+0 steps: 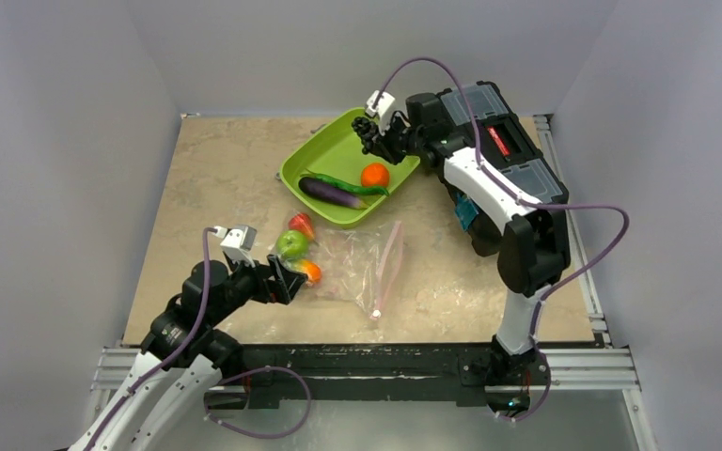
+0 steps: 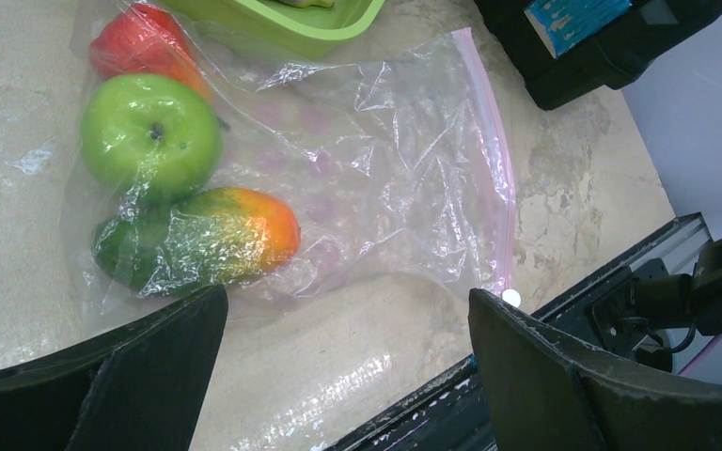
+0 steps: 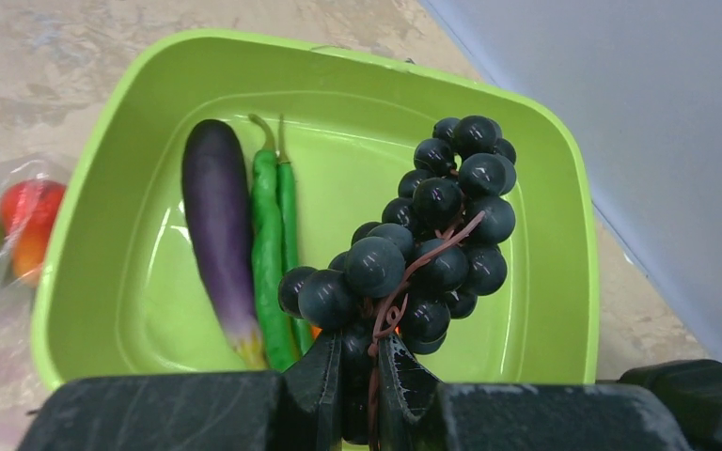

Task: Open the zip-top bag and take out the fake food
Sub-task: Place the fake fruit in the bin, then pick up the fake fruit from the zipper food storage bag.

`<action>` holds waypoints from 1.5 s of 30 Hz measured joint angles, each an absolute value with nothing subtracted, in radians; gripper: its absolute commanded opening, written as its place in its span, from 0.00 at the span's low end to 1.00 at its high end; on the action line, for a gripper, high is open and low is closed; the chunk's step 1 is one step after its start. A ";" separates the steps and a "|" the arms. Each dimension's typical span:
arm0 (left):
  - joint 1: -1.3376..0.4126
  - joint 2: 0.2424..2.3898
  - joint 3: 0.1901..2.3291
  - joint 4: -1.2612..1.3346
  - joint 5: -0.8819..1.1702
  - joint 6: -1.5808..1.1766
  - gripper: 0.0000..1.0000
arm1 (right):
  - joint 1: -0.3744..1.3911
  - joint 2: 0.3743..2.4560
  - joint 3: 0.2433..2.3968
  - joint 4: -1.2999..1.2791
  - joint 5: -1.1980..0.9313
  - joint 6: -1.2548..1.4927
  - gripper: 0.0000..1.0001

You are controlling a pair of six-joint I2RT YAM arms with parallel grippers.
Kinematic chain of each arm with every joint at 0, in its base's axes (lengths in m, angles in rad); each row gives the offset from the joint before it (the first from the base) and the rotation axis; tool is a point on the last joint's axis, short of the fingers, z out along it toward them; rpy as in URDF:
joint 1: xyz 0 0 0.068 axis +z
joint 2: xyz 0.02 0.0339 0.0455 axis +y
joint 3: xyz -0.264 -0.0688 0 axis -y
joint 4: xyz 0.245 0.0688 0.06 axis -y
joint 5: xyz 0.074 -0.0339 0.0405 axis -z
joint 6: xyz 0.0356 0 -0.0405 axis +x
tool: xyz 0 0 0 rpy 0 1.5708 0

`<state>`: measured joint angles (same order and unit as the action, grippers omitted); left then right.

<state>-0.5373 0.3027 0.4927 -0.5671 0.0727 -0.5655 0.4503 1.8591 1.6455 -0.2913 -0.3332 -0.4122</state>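
Our right jaws pinch the grapes (image 3: 437, 202) by their wiry stem, probably light and knobbly; left jaws gape empty above the limp bag (image 2: 404, 188).

Tray (image 1: 331, 148) behind bag (image 1: 362, 266) (eggplant (image 1: 331, 193) in tray).

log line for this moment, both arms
right end effector: shut on grapes over tray | left end effector: open beside zip-top bag | bagged: green apple, mango, red-orange fruit
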 measured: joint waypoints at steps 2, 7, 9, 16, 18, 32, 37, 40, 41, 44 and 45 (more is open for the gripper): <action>-0.537 0.303 0.493 -0.567 0.072 -0.566 1.00 | 0.450 1.906 1.680 -0.290 -0.322 -0.399 0.05; -0.537 0.302 0.493 -0.567 0.069 -0.566 1.00 | 0.450 2.016 1.749 -0.288 -0.297 -0.361 0.11; -0.537 0.302 0.493 -0.568 0.068 -0.566 1.00 | 0.450 2.055 1.765 -0.289 -0.292 -0.351 0.15; -0.537 0.302 0.493 -0.568 0.064 -0.566 1.00 | 0.450 2.132 1.790 -0.296 -0.280 -0.337 0.68; -0.537 0.302 0.493 -0.569 0.063 -0.566 1.00 | 0.450 2.138 1.797 -0.306 -0.282 -0.341 0.78; -0.537 0.297 0.493 -0.572 0.064 -0.566 1.00 | 0.450 1.833 1.607 -0.306 -0.385 -0.393 0.86; -0.537 0.297 0.493 -0.572 0.070 -0.566 1.00 | 0.450 1.618 1.451 -0.292 -0.517 -0.450 0.88; -0.537 0.296 0.493 -0.572 0.075 -0.567 1.00 | 0.451 1.516 1.359 -0.291 -0.589 -0.491 0.93; -0.537 0.295 0.493 -0.572 0.076 -0.567 1.00 | 0.451 1.485 1.326 -0.293 -0.609 -0.507 0.94; -0.537 0.294 0.493 -0.572 0.079 -0.569 1.00 | 0.451 1.405 1.248 -0.313 -0.651 -0.556 0.98; -0.537 0.294 0.493 -0.572 0.080 -0.571 1.00 | 0.451 1.379 1.225 -0.326 -0.655 -0.574 0.98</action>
